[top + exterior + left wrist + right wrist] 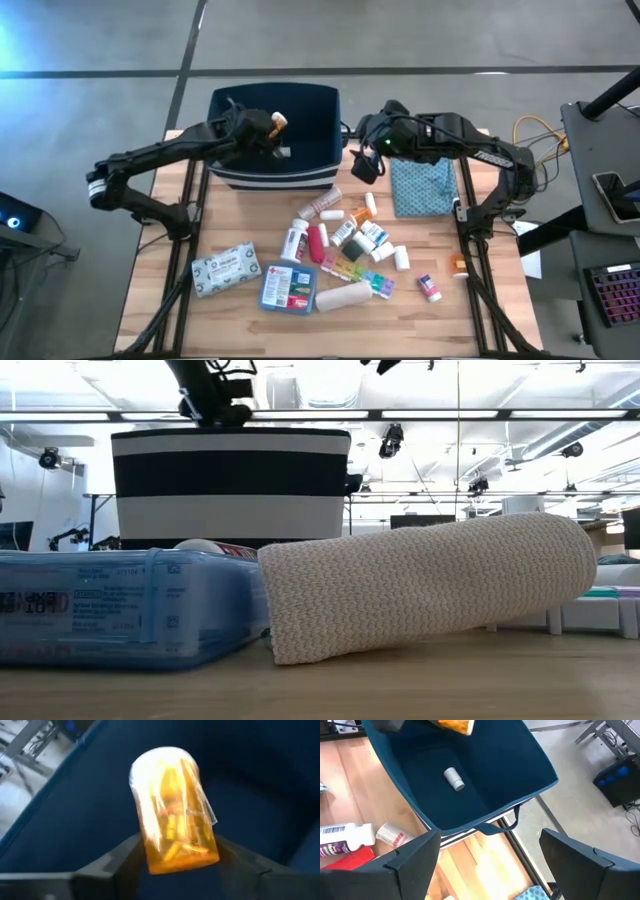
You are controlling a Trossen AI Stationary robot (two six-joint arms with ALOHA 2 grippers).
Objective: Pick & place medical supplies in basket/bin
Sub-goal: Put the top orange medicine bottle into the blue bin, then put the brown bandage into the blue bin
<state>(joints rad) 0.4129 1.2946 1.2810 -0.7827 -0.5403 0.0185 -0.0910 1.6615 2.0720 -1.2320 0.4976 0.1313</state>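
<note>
Over the open dark navy bin (325, 100) (230, 480), my left gripper (270, 130) (180, 865) is shut on an orange pill bottle (278, 120) (172, 815) with a white cap. One small pale bottle (453, 778) lies on the bin's floor. My right gripper (365, 165) (490, 860) hangs open with nothing between its fingers, above the table by the bin's right near corner. The other medical supplies (340, 240) lie on the table in front of the bin, among them a beige bandage roll (430, 585) and a blue flat box (120, 605). My left gripper pinches the orange pill bottle at its bottom end (182, 857) between the two fingers. The white cap end (160, 762) points away from the wrist, slanting up above the bin. The bottle is lifted clear above the bin's inside.
A teal patterned pouch (422, 187) lies to the right of the bin. A grey packet (225, 270) and a rainbow pill organizer (355, 272) lie near the table's front. A small bottle (430, 288) lies apart at the right front.
</note>
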